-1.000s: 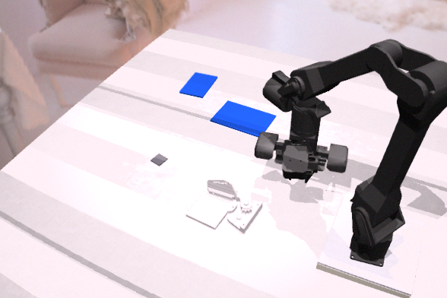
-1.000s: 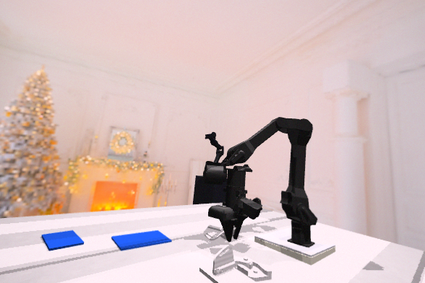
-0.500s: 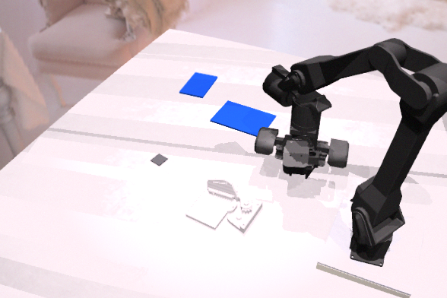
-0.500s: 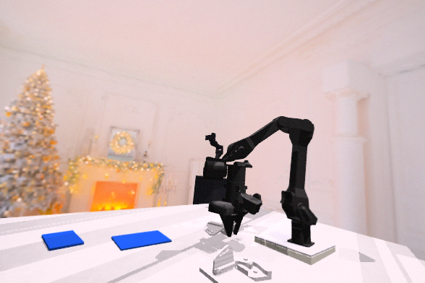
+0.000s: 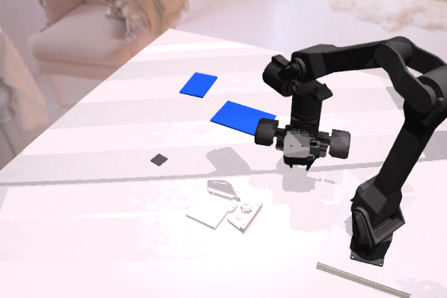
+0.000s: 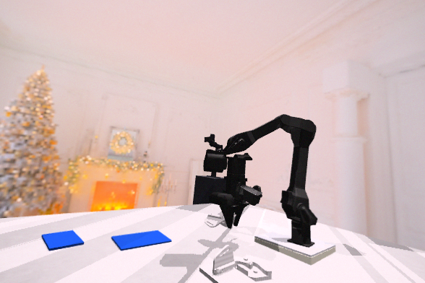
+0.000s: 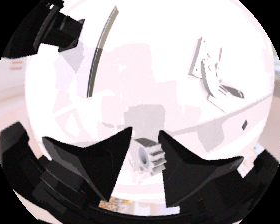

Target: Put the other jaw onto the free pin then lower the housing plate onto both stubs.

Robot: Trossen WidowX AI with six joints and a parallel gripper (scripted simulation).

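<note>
My gripper [image 5: 299, 168] [image 6: 233, 227] [image 7: 146, 130] is shut on the loose white jaw [image 6: 214, 220] [image 7: 151, 159] and holds it above the table. The wrist view shows its toothed, bored end between the fingers; in the top view it cannot be made out. The other jaw [image 5: 221, 188] [image 6: 224, 260] sits by the white base [image 5: 248, 221] [image 6: 261, 274], with its round toothed end over the base. A flat white slab [image 5: 210, 210] lies beside them; I cannot tell whether it is the housing plate. The gripper is behind and to the right of the base in the top view.
Two blue plates [image 5: 198, 84] [image 5: 239, 115] [image 6: 62, 240] [image 6: 141, 240] lie flat farther back in the top view. A small dark square [image 5: 159, 159] [image 7: 245, 124] lies on the table. The arm stands on a pale board [image 5: 334, 251] [image 6: 269, 245] at the right.
</note>
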